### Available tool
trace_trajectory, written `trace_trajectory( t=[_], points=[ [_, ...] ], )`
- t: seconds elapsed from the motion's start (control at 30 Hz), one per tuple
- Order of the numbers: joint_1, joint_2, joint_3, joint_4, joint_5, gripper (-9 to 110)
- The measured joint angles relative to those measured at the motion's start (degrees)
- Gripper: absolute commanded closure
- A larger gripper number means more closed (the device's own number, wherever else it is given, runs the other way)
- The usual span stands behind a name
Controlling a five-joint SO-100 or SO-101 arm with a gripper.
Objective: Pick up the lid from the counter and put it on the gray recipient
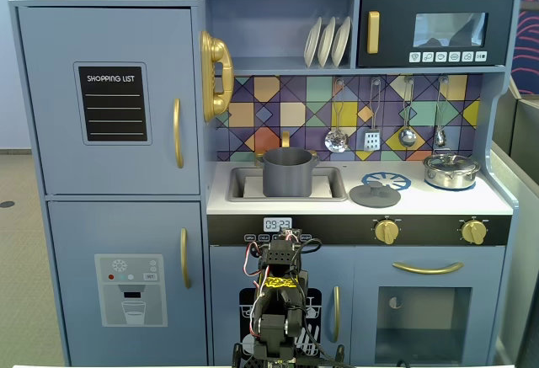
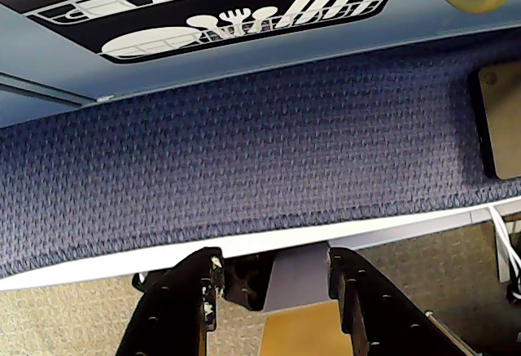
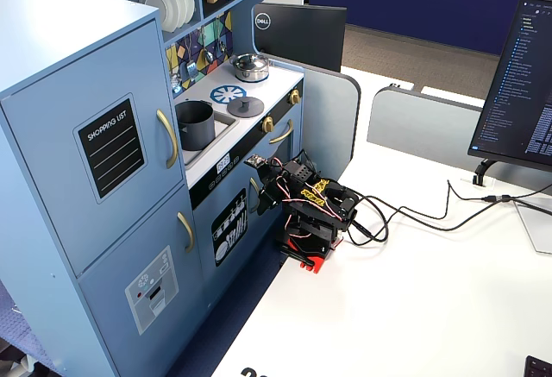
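Note:
The dark-gray lid (image 1: 375, 193) with its small knob lies flat on the pale counter (image 1: 438, 205), just in front of the blue-white burner ring (image 1: 386, 179). It also shows in the other fixed view (image 3: 246, 106). The gray recipient (image 1: 287, 172) stands uncovered in the sink recess, left of the lid, and shows too from the side (image 3: 197, 124). My arm (image 1: 280, 288) is folded low in front of the kitchen's lower doors, well below the counter. In the wrist view my gripper (image 2: 273, 257) points down at blue carpet, jaws apart and empty.
A shiny steel pot (image 1: 451, 170) with its own lid stands at the counter's right end. Utensils (image 1: 371, 120) hang on the back wall above the counter. Gold knobs (image 1: 386, 231) and a drawer handle (image 1: 427, 268) stick out below. A monitor (image 3: 517, 84) and cables (image 3: 414, 209) lie on the white table.

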Motion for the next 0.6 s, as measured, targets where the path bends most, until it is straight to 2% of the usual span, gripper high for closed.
trace_trajectory(
  t=[0.6],
  points=[
    [-0.9, -0.1, -3.3, 0.6, 1.2, 101]
  ],
)
